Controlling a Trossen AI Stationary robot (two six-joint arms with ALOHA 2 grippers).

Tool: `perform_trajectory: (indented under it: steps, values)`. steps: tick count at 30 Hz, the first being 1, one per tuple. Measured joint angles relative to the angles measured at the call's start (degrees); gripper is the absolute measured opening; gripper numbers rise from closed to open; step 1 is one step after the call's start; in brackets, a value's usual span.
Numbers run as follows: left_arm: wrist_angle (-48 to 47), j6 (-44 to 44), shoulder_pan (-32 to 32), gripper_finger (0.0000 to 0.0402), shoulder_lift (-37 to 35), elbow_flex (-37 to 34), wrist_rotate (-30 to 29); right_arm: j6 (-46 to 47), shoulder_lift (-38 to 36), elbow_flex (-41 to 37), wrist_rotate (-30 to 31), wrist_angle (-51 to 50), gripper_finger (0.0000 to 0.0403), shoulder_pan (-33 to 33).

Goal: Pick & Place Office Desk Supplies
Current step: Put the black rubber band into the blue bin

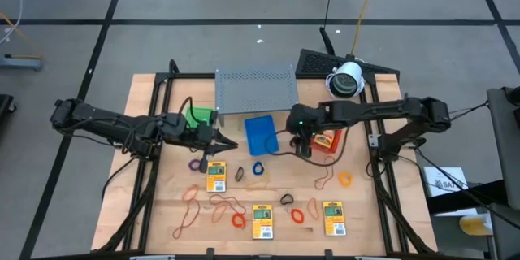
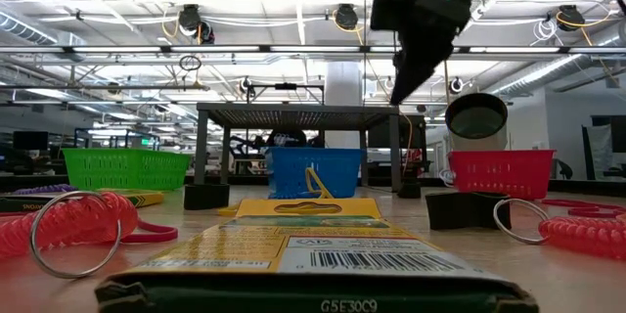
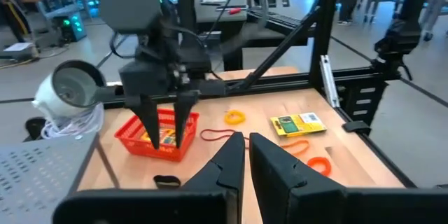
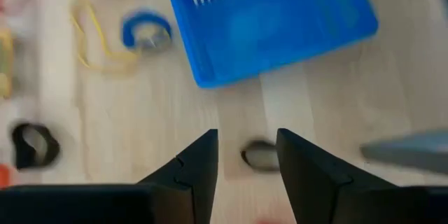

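Note:
Office desk supplies lie spread on the wooden table: yellow packets point(image 1: 215, 176) point(image 1: 262, 221) point(image 1: 334, 218), orange-red rubber bands point(image 1: 227, 205), a blue ring point(image 4: 147, 31) and dark clips point(image 4: 31, 145). My right gripper point(image 1: 302, 148) hangs open, pointing steeply down between the blue tray point(image 1: 261, 134) and the red tray point(image 1: 325, 140). A small dark clip point(image 4: 260, 155) lies on the table below its fingers point(image 4: 199, 164), untouched. My left gripper point(image 1: 223, 140) is shut and holds nothing; it points level toward the table's right side, beside the green tray point(image 1: 197, 116).
A grey perforated shelf point(image 1: 254, 89) stands at the far middle, with a white round lamp-like thing to its right. The red tray point(image 3: 157, 136) holds a yellow packet. Black frame rails point(image 1: 154, 171) run along both table sides. A purple ring point(image 1: 195, 164) lies near the left gripper.

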Motion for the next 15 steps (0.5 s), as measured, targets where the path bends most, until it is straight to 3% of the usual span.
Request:
perform_trajectory:
  steps: [15]
  values:
    - [0.03,1.53,-0.01,0.0033,0.00,-0.02,-3.97,0.22,3.82,0.97,-0.11,-2.46,0.0161,-1.21]
